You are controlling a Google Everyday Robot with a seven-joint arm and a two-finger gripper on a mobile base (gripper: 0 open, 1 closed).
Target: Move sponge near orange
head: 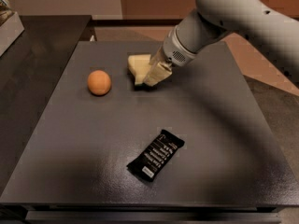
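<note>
— State of the pincer (153,75)?
— Clamped on the sponge (138,65), over the far middle of the counter (224,139).
— Location of the sponge?
— Near the orange (99,82), to its right, not touching. A black snack bar (156,154) lies well apart, toward the near edge.

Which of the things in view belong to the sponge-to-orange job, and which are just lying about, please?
Job: sponge, gripped by the end effector at mid-back of the table; orange.
Lying about: black snack bar, near the front.
</note>
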